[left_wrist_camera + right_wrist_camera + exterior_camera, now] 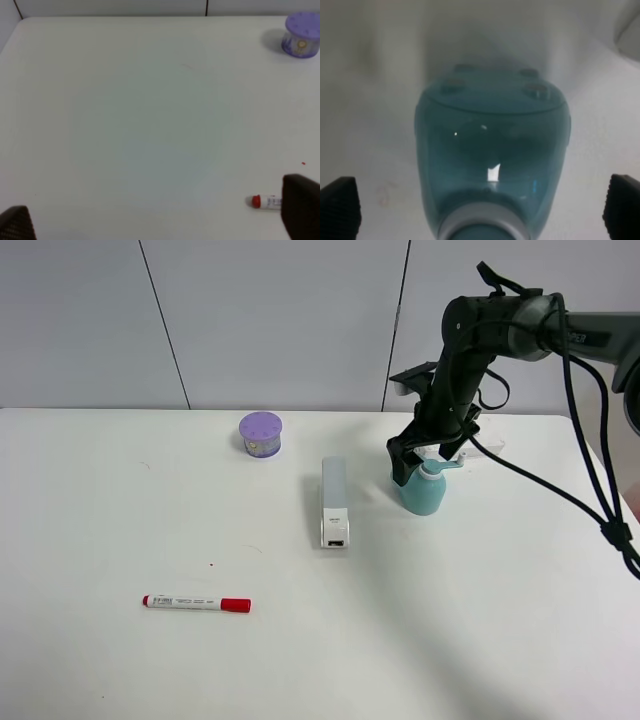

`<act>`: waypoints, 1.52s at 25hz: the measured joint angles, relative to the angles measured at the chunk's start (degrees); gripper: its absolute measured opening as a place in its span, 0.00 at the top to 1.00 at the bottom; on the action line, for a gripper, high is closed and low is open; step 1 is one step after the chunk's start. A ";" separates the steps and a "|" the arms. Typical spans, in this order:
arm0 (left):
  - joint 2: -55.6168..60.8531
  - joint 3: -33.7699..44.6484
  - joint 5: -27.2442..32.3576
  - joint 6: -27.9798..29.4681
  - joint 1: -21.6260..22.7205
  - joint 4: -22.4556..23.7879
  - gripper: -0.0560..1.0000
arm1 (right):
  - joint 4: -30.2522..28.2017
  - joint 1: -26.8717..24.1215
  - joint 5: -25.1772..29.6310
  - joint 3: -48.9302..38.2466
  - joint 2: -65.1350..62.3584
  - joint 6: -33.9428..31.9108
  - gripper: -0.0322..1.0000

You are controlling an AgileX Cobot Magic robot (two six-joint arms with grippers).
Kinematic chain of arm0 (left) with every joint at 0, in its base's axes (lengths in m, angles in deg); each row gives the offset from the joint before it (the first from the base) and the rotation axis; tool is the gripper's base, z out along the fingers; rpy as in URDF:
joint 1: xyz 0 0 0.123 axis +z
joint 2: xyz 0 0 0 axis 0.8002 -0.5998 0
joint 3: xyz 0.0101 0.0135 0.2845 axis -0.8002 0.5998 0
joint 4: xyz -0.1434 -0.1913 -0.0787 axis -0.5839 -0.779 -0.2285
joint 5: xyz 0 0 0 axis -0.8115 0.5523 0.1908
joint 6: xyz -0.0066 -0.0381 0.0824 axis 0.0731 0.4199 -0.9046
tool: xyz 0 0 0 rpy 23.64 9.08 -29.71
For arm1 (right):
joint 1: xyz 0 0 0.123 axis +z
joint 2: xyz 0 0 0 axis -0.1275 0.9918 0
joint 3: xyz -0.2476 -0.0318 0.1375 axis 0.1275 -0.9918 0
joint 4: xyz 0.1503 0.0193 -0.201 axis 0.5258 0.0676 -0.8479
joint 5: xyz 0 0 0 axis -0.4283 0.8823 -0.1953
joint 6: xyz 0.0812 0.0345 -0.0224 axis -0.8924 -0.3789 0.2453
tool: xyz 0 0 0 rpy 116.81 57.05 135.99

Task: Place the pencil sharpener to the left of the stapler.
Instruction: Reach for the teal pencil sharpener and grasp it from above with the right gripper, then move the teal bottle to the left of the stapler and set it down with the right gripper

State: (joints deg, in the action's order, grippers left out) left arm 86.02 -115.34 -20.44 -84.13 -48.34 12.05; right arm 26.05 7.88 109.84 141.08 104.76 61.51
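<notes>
The teal pencil sharpener stands on the table just right of the white stapler, which lies lengthwise with its printed end toward the front. My right gripper is down over the sharpener's white collar. In the right wrist view the teal body fills the space between the two dark fingertips, which are spread wide and do not touch it: the gripper is open. My left gripper is open over bare table and does not appear in the exterior high view.
A purple round container sits behind and left of the stapler. A red-capped marker lies near the front left. A small white object lies behind the sharpener, under the right arm. The wall runs along the table's back edge.
</notes>
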 joint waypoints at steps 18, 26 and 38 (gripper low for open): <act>0.00 0.00 0.00 0.00 0.00 0.00 0.00 | -1.78 0.00 -0.81 0.02 3.52 0.94 0.17; 0.00 0.00 0.00 0.00 0.00 0.00 0.00 | -1.91 0.11 -1.41 0.02 3.65 -0.21 0.33; 0.00 0.00 0.00 0.00 0.00 0.00 0.00 | -1.80 2.64 4.74 9.90 -3.98 -8.07 0.33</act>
State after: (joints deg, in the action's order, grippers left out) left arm 86.02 -115.34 -20.44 -84.13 -48.34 12.05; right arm 24.25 10.52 114.58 150.98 100.78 53.44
